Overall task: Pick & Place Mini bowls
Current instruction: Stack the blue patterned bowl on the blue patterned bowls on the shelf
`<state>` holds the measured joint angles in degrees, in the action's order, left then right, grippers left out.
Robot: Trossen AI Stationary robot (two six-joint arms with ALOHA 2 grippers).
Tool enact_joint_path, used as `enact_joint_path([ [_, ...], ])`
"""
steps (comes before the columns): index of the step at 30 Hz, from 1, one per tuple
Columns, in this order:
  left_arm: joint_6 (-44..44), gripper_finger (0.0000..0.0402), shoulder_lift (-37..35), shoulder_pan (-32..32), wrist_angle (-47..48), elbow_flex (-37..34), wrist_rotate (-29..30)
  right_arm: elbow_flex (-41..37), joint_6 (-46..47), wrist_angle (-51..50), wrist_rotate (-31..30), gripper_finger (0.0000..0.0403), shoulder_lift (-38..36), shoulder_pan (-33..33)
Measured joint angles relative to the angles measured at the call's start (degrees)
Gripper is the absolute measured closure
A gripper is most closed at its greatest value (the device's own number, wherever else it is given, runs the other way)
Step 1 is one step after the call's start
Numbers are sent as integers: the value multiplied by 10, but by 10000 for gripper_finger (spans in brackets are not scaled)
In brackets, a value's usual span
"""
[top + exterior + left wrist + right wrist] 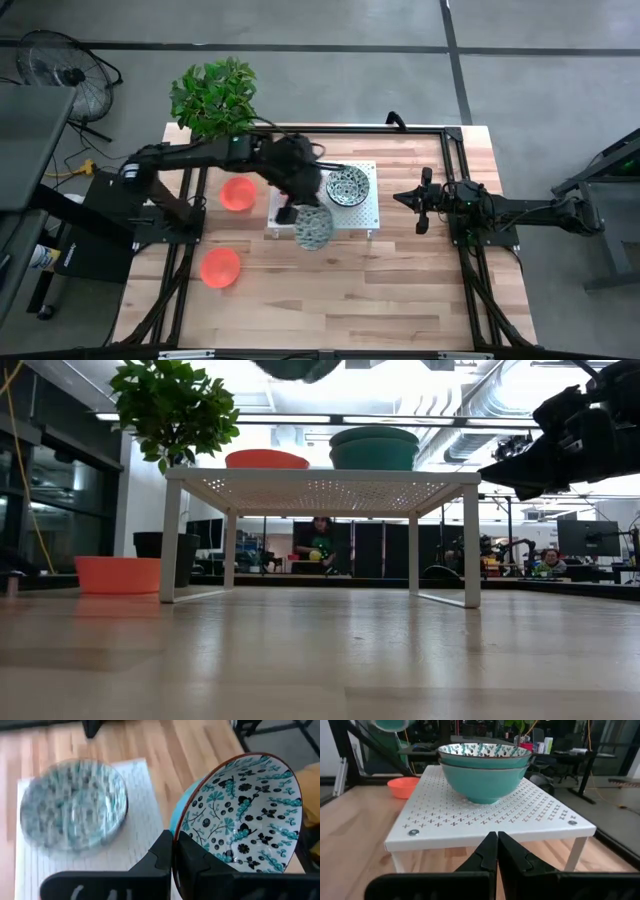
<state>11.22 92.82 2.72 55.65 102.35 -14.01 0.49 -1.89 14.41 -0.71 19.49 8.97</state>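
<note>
My left gripper [175, 847] is shut on a mini bowl [245, 815], teal outside and white inside with a teal and black flower pattern. It holds the bowl [313, 228] in the air over the near edge of the white perforated stand [360, 218]. Two more such bowls [485, 770] sit stacked on the stand. In the low view an orange bowl [267, 458] stands on the stand beside them. Two further orange bowls [238, 193] [220, 268] rest on the table left of the stand. My right gripper [496, 850] waits shut at the table's right, pointing level at the stand. My left gripper pinches the bowl's rim [173, 827], one finger [160, 852] on the teal outer wall and the other inside. The fingers slant down from the table's left. The bowl is lifted clear of the stand and hangs tilted, its patterned inside [250, 795] turned partly up.
A potted plant [215, 95] stands at the table's far left corner. Bare wooden table top [350, 300] lies in front of the stand. Black frame rails [455, 170] run along the table's sides. People sit in the room behind [320, 540].
</note>
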Motion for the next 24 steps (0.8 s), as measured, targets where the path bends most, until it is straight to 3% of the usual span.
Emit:
enact_joint_path([
  [7,47,401,64,-11,144,138,20,0,39,19,0,402,2,0],
  [10,51,401,80,-20,156,169,13,0,128,31,17,402,4,0],
  [16,51,401,85,-32,186,183,20,0,281,47,92,402,4,0],
  [20,66,401,87,-49,232,180,22,9,272,49,189,402,8,-5],
  [24,68,401,87,-60,231,181,17,70,249,9,201,402,35,-47],
])
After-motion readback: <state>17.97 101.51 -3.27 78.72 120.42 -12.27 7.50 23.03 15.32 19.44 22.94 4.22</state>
